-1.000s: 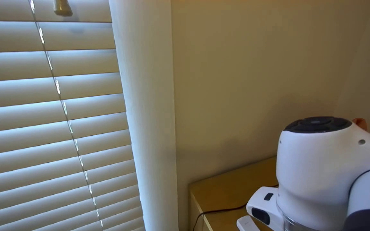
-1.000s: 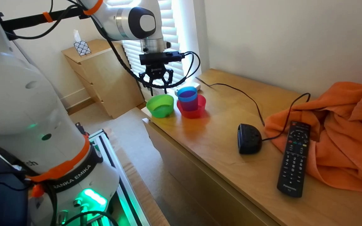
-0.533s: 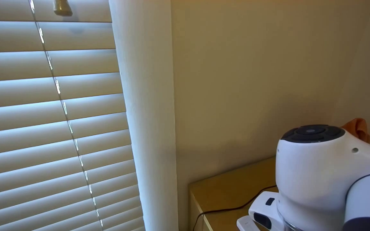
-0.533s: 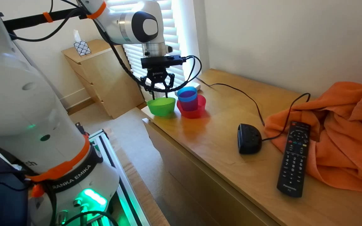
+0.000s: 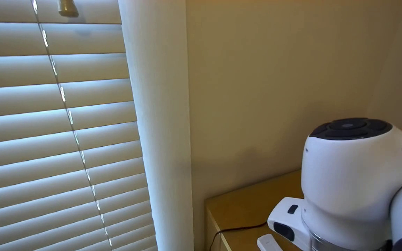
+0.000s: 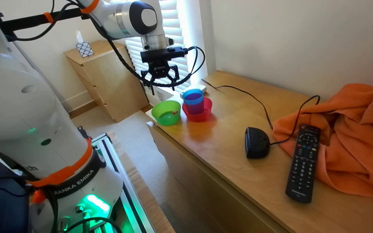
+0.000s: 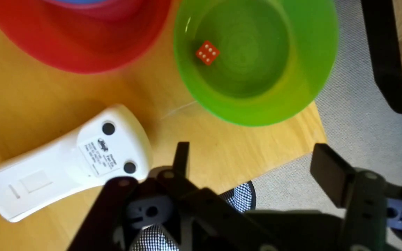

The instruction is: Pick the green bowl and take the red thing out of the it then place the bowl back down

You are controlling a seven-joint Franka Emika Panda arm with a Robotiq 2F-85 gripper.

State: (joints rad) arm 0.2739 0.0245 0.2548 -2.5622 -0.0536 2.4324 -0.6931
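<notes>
The green bowl (image 6: pixel 166 114) stands at the far end of the wooden top, its rim leaning toward the camera in an exterior view. In the wrist view the bowl (image 7: pixel 257 108) partly overhangs the table edge. A red die with white dots (image 7: pixel 207 53) lies inside it against the left side; it shows small in an exterior view (image 6: pixel 175 112). My gripper (image 6: pixel 163 90) is above the bowl, apart from it. In the wrist view my gripper (image 7: pixel 251 153) is open with nothing between the fingers. The other exterior shows only the white arm (image 5: pixel 347 181); bowl and gripper are out of view there.
A red bowl (image 6: pixel 208 110) holding a blue-rimmed cup (image 6: pixel 193 97) stands beside the green bowl. A white remote (image 7: pixel 65 164) lies close by. Nearer are a black device (image 6: pixel 257 143) with a cable, a TV remote (image 6: pixel 303 165) and an orange cloth (image 6: pixel 361 145). A window blind (image 5: pixel 54 139) is behind.
My gripper dipped to the green bowl's rim half a second ago and has risen above it, fingers wider apart. The bowl's tilt has changed and the red die now shows in it.
</notes>
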